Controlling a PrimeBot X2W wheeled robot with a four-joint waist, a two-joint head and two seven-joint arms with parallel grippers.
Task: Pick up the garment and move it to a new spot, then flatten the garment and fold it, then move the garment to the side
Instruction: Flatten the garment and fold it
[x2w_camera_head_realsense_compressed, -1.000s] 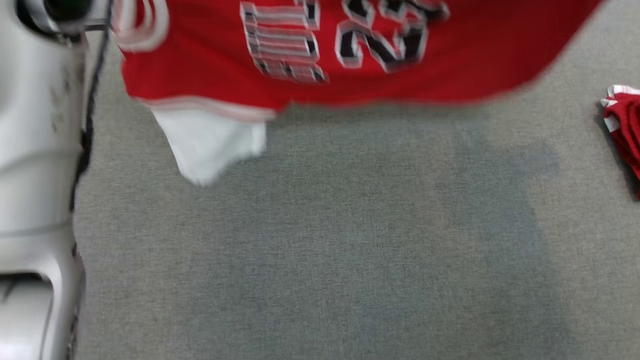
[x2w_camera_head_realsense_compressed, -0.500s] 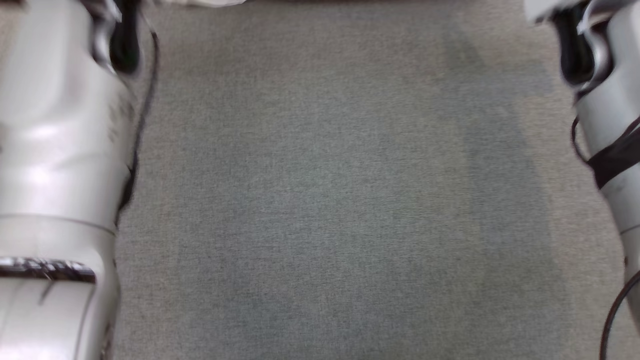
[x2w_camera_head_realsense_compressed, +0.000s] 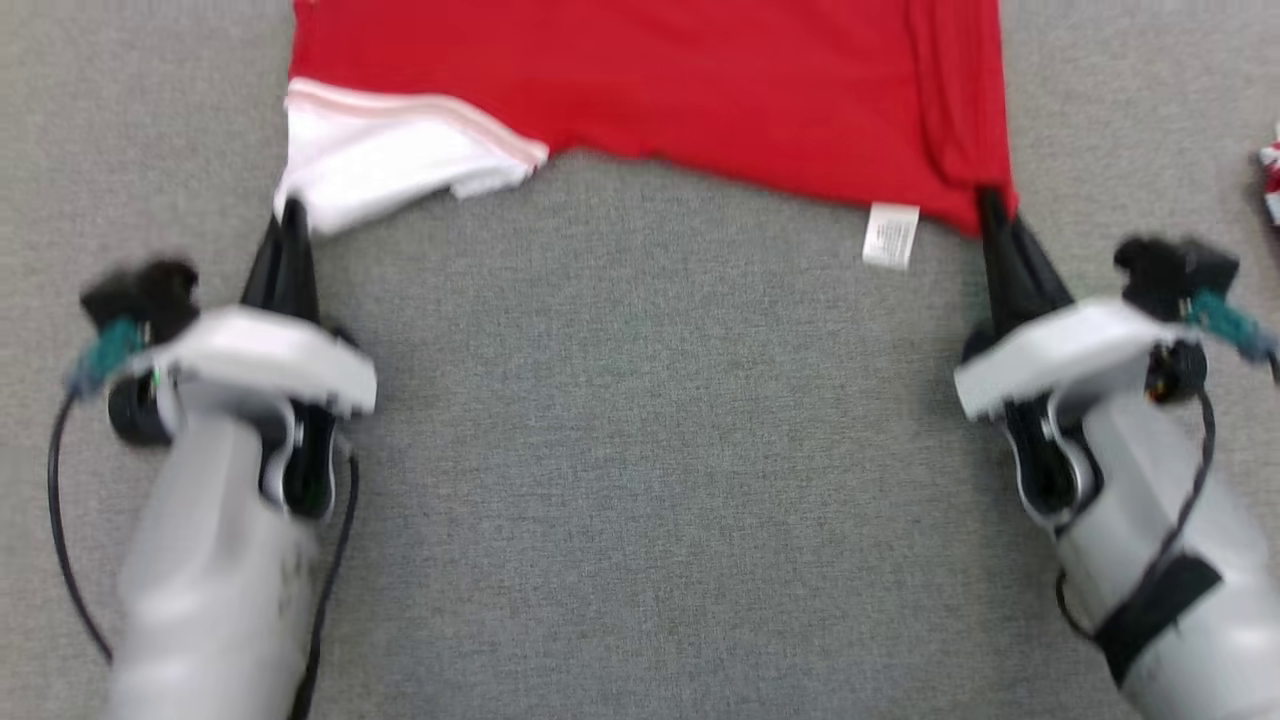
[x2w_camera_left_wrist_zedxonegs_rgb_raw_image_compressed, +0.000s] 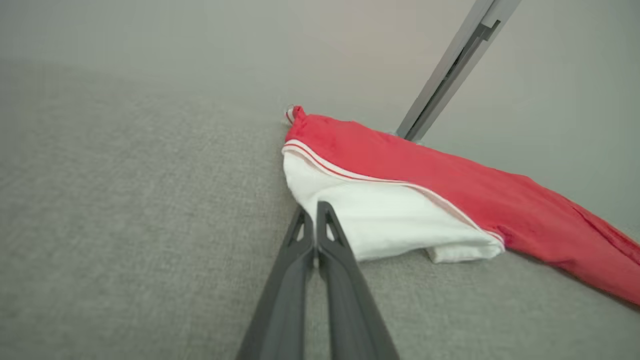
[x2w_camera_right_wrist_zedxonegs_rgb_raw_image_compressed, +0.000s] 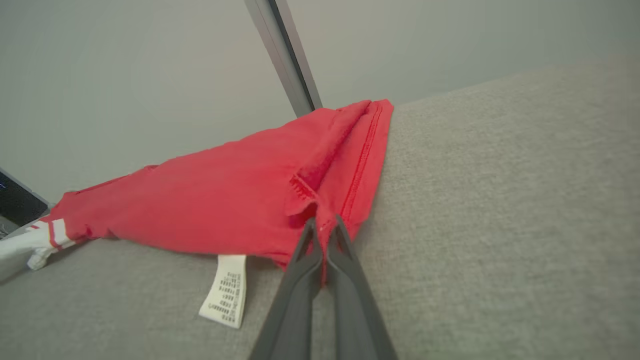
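Observation:
The garment (x2w_camera_head_realsense_compressed: 650, 90), a red jersey with a white sleeve (x2w_camera_head_realsense_compressed: 370, 165), lies spread on the grey surface at the far side of the head view. My left gripper (x2w_camera_head_realsense_compressed: 291, 212) is shut at the near corner of the white sleeve (x2w_camera_left_wrist_zedxonegs_rgb_raw_image_compressed: 390, 215), its tips (x2w_camera_left_wrist_zedxonegs_rgb_raw_image_compressed: 314, 212) right on the fabric's edge. At the garment's near right corner my right gripper (x2w_camera_head_realsense_compressed: 990, 200) is shut, and a pucker of red cloth (x2w_camera_right_wrist_zedxonegs_rgb_raw_image_compressed: 320, 170) is pinched between its fingers (x2w_camera_right_wrist_zedxonegs_rgb_raw_image_compressed: 325, 227). A white care label (x2w_camera_head_realsense_compressed: 890, 235) sticks out from the hem.
Another red and white cloth (x2w_camera_head_realsense_compressed: 1270, 180) sits at the right edge of the grey fabric-covered surface (x2w_camera_head_realsense_compressed: 640, 450). Beyond the far edge stands a pale wall with a slanting metal post (x2w_camera_left_wrist_zedxonegs_rgb_raw_image_compressed: 450, 65). Behind the garment in the right wrist view is a dark object (x2w_camera_right_wrist_zedxonegs_rgb_raw_image_compressed: 15, 205).
The head camera has swung. A second ago the garment hung in the air with its number showing; now it lies spread on the surface, with both grippers down at its near corners.

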